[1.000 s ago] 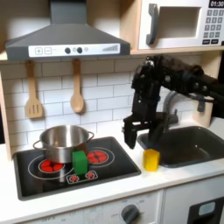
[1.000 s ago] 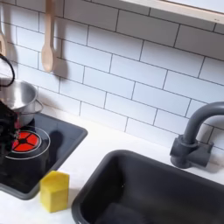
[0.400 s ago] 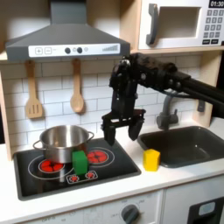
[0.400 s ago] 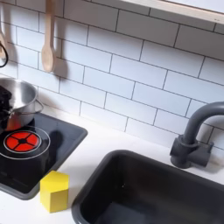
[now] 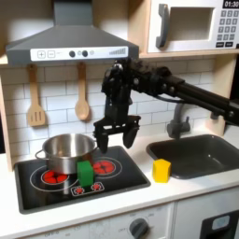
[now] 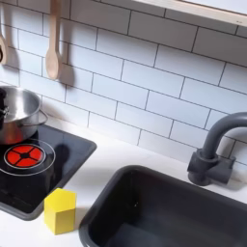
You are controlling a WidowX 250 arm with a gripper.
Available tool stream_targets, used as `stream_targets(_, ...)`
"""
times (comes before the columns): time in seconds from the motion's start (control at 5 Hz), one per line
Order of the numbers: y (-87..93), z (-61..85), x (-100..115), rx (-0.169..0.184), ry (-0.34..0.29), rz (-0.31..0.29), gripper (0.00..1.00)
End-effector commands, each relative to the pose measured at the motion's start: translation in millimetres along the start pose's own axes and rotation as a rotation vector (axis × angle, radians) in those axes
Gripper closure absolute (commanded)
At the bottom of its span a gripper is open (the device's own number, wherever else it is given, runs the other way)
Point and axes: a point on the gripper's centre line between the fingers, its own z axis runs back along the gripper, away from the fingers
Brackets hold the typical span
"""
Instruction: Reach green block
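The gripper, seen in the first exterior view, hangs with its two dark fingers spread apart and nothing between them, poised in the air above the rear of the black cooktop and just to the first exterior view's right of the steel pot. The green block stands upright on the cooktop in front of the pot, close against its lower wall, between the two red burner rings; it lies below the gripper and toward the first exterior view's left, clearly apart from the fingers. The step in hand is judged to be the approach: the claw is open and aimed downward, yet no contact has been made. The next move would call for a descent with a shift toward the first exterior view's left and toward the cooktop's front edge, keeping the fingers clear of the pot's rim. This view also takes in the arm reaching in from the right, the yellow block on the counter beside the sink, and the two wooden utensils hung on the tiled wall. The second exterior view sits lower and closer: it gives the yellow block at the counter's edge, one red burner, part of the pot, the dark faucet and the sink basin in fuller detail.
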Motion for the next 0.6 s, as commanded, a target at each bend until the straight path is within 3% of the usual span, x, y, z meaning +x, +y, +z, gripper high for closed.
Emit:
stream_targets(0.0,11.6,-10.2,19.9,0.009,-0.008,0.001,0.00)
stream_targets(0.4,19.3,-26.4,36.3,0.011,-0.005,0.011,0.00)
